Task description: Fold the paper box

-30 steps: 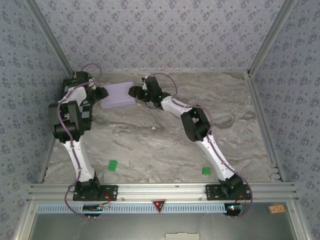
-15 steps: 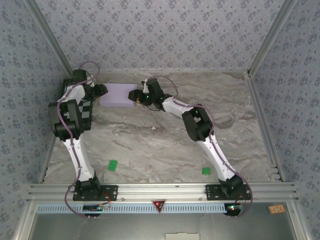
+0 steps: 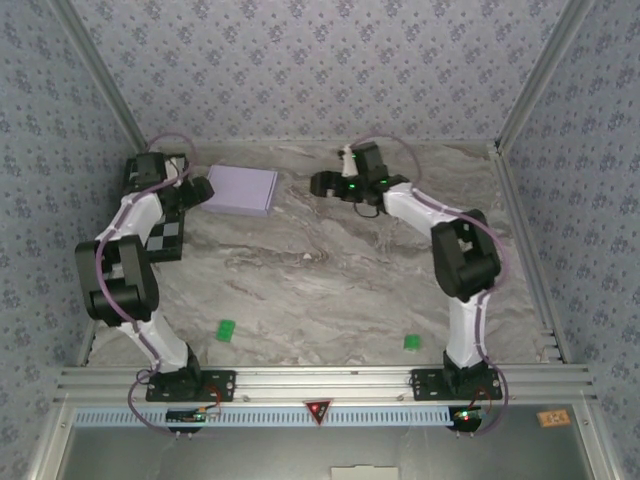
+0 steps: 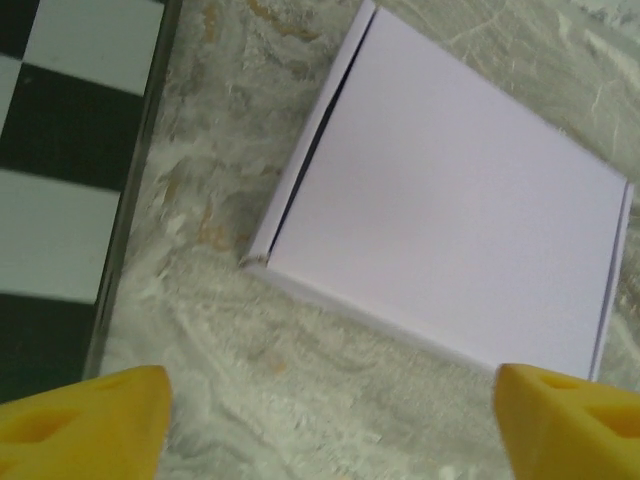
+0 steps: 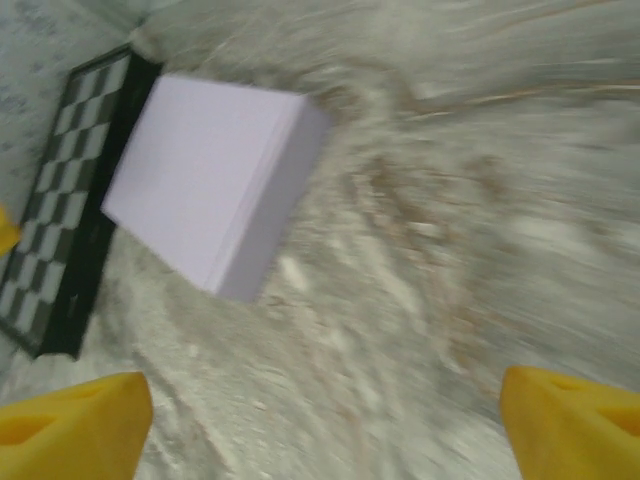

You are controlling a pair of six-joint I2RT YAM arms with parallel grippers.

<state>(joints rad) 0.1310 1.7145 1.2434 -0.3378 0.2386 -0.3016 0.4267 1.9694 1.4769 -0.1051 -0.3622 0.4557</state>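
Far-left part of the table [image 3: 330, 270]: a checkerboard [image 3: 166, 238] lies flat along the left edge.

The left gripper [image 3: 201, 189] hovers at its right side, fingers spread wide with nothing between them.

Just right of it we find the paper box [image 3: 240, 190], closed and flat with its lavender face up. It sits near the far edge, just beside the checkerboard, with a strip of bare table between the two.

Its long axis runs left to right, roughly along the far edge and only slightly skewed. The left short end points at the left gripper. The left wrist view shows a dark slit along that end, so we judge the flap there is not quite seated.

The right gripper [image 3: 322, 184] hangs well apart to the right of the box, fingers spread and empty.

The left arm is nearer, so we judge any last press falls to it.
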